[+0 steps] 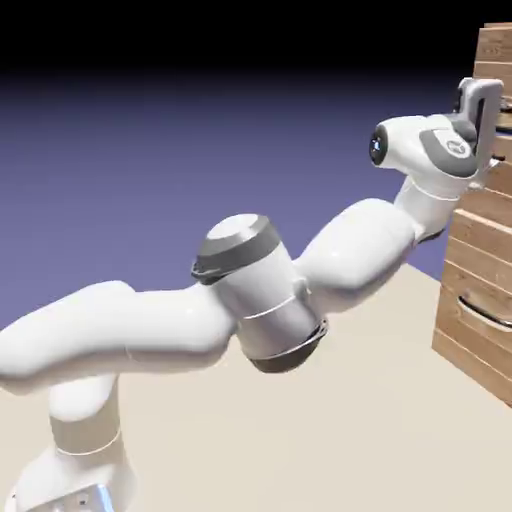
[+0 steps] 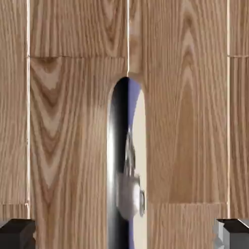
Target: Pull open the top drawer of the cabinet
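Pale wood grain, bright metal

The brown cabinet (image 1: 485, 240) rises at the exterior view's right, stacked in knotty planks with thin seams. Its top drawer (image 2: 185, 107) faces me, wavy-grained, its rounded, glossy metal handle (image 2: 127, 160) mirroring blue and cream between my fingertips. I hold my pincer (image 2: 124, 234) wide apart, nothing gripped

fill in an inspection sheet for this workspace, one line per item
surface: pale floor under the arm, nothing seen lying on it
job's things: brown plank cabinet at the exterior view's right; metal handle fills the middle of the hand view, between the finger tips
clutter: nothing seen
grippers: hand open, finger tips wide apart, holding nothing
cables: nothing seen
surroundings: blue-violet backdrop, darkening to black at the top
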Controlling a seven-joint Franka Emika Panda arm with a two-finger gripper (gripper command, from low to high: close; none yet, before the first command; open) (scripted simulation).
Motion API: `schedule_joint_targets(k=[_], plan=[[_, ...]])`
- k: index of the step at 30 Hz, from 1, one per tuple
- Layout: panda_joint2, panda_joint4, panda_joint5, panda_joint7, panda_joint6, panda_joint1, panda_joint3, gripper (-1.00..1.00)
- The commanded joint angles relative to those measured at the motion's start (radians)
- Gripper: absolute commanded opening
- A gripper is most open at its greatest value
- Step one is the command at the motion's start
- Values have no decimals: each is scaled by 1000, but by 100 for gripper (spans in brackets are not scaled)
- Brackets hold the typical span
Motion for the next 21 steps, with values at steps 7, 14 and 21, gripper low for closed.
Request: schedule_joint_targets(k=[7,14,21], plan=[[-51,-47,-35,-31,-42,-15,57,-100],[-70,-300,-74,35,-134,-179,121,-100],[-70,-554,-74,104,-210,-359,180,-100]])
